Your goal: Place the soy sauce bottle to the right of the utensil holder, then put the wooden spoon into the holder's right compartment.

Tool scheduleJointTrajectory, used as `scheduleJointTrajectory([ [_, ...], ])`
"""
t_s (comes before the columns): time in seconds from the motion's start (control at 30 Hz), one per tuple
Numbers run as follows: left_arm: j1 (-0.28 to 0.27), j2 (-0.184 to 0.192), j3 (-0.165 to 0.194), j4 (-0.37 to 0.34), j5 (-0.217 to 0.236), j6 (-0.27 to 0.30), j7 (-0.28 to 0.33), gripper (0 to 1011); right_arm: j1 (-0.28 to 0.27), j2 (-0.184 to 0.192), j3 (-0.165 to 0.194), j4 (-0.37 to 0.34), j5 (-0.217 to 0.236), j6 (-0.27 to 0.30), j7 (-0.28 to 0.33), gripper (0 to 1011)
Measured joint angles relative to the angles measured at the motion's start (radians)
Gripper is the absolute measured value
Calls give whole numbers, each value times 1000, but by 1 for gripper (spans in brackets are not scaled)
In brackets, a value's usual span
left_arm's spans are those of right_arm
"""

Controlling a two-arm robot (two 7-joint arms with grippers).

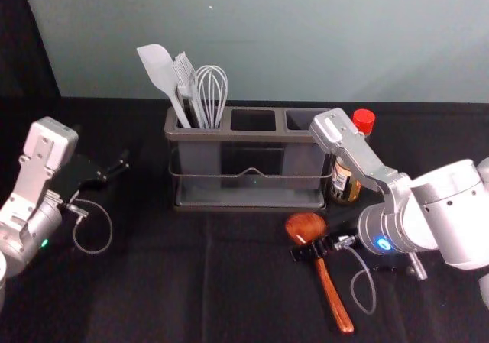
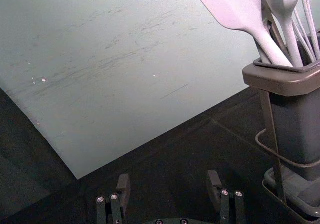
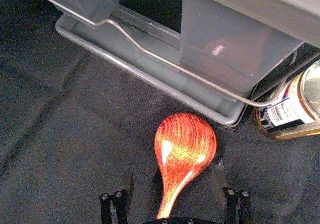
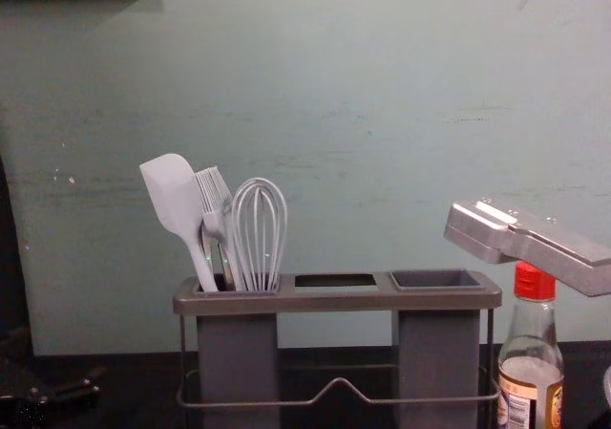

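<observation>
Red-brown wooden spoon (image 1: 335, 297) lies on the dark tabletop (image 1: 153, 289), its neck running between the parted jaws of the right gripper (image 1: 307, 250); the right wrist view shows a gap on either side of it. Its bowl reaches beyond the jaws toward the utensil holder (image 1: 221, 136), and its handle extends back from them toward the robot. Ahead of the same jaws and farther right, the soy sauce bottle (image 1: 364, 121) stands upright just beside the holder's right end, its red cap on top. The holder is ahead of the jaws, with a spatula (image 1: 158, 66), a brush (image 1: 186, 74) and a whisk (image 1: 212, 91) upright in its left compartment. The left gripper (image 1: 122, 164) is parked left of the holder, its jaws spread apart, well apart from the spoon and the right gripper's jaws.
</observation>
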Motion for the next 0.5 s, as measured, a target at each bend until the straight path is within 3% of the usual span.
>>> scheduleJointTrajectory([
  [0.5, 0, 0, 0, 0, 0, 0, 0, 1005, -5, 3, 2, -7, 3, -3, 0, 1002],
])
